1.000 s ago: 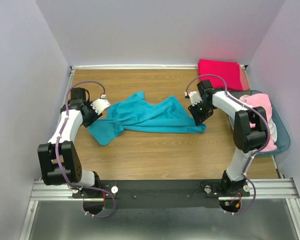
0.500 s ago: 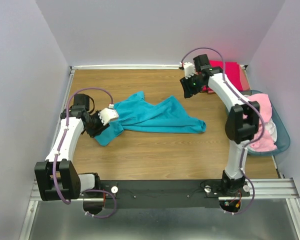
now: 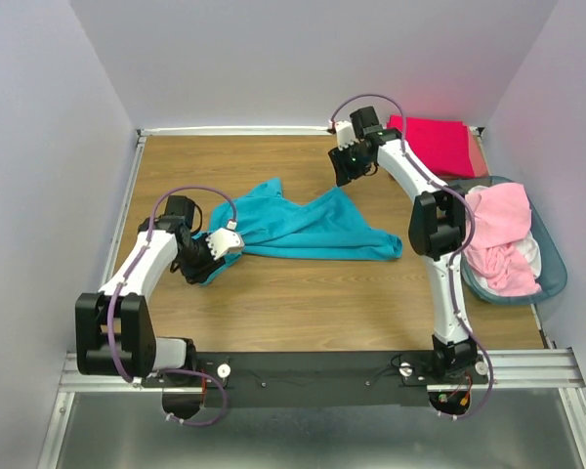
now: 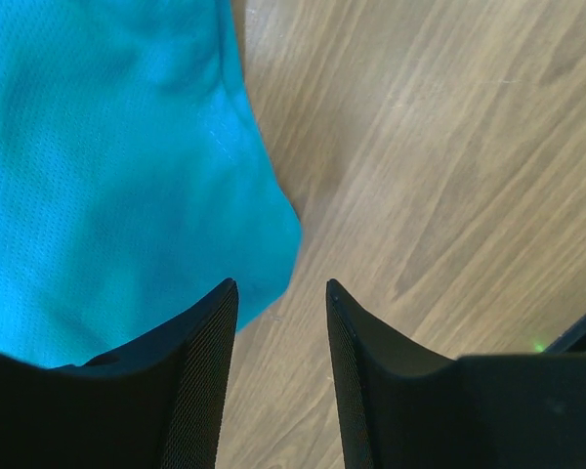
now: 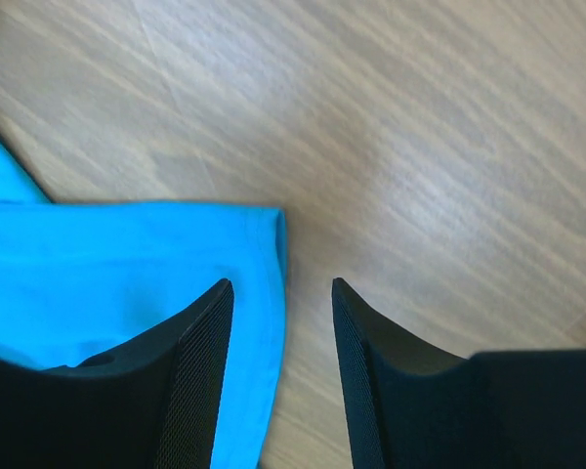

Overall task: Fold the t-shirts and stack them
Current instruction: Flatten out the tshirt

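A teal t-shirt [image 3: 303, 230] lies crumpled and spread across the middle of the wooden table. My left gripper [image 3: 215, 256] hovers at its near-left corner. In the left wrist view that gripper [image 4: 281, 288] is open, with the teal corner [image 4: 107, 176] just ahead and left of the gap. My right gripper [image 3: 347, 166] hangs over the shirt's far peak. It [image 5: 278, 285] is open too, the teal hem [image 5: 127, 264] lying under its left finger. A folded crimson-pink t-shirt [image 3: 432, 145] sits at the back right on a salmon one [image 3: 480, 158]. Light pink t-shirts [image 3: 503, 239] fill the basket.
The blue-tinted plastic basket [image 3: 555, 266] stands at the right edge of the table. Walls close in the table on the left, back and right. The right arm's upright links stand between the teal shirt and the basket.
My right arm swung from the shirt's right end to its far peak, its jaws widening. My left gripper slid nearer, from the shirt's left edge to its near-left corner.
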`<state>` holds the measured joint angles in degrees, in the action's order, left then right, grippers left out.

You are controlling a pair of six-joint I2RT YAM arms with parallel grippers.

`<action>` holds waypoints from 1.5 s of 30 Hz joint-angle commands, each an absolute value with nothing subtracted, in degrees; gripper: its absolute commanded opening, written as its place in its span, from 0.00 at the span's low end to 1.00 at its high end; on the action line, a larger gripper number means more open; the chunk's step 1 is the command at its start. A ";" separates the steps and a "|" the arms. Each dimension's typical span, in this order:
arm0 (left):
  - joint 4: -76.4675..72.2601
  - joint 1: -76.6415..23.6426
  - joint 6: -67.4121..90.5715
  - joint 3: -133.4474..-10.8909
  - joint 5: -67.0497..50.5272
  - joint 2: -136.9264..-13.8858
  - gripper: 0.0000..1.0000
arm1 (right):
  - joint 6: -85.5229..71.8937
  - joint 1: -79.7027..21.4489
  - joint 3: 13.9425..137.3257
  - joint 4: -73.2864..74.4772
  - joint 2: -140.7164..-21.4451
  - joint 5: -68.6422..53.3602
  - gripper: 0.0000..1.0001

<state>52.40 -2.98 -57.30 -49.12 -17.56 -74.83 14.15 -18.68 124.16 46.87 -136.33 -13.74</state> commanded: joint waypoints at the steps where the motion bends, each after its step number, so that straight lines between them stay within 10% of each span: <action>1: 50.01 -3.16 -55.99 -48.78 -15.65 -77.16 0.50 | 14.59 -20.04 128.05 44.39 -139.56 -14.50 0.53; 14: 46.76 -3.08 -54.84 -48.60 -14.33 -81.03 0.61 | 16.35 -21.09 125.25 42.89 -143.88 -15.91 0.53; 26: 47.38 -3.69 -57.48 -45.88 -11.61 -82.79 0.62 | 18.81 -21.09 117.34 42.89 -138.52 -15.20 0.03; 30: 46.06 -4.39 -57.57 -44.56 -9.76 -83.93 0.59 | 18.55 -21.09 116.19 42.98 -136.59 -14.85 0.00; 34: 42.72 -4.40 -56.16 -43.86 -7.83 -85.16 0.43 | 18.46 -21.18 114.70 42.98 -133.86 -14.59 0.01; 37: 43.41 -4.40 -55.81 -44.99 -9.22 -85.43 0.01 | 18.72 -21.01 112.94 42.98 -130.62 -13.72 0.00; 45: 53.87 3.07 -55.55 -67.36 -20.29 -79.19 0.00 | 18.72 -17.59 110.12 42.98 -117.87 -11.60 0.00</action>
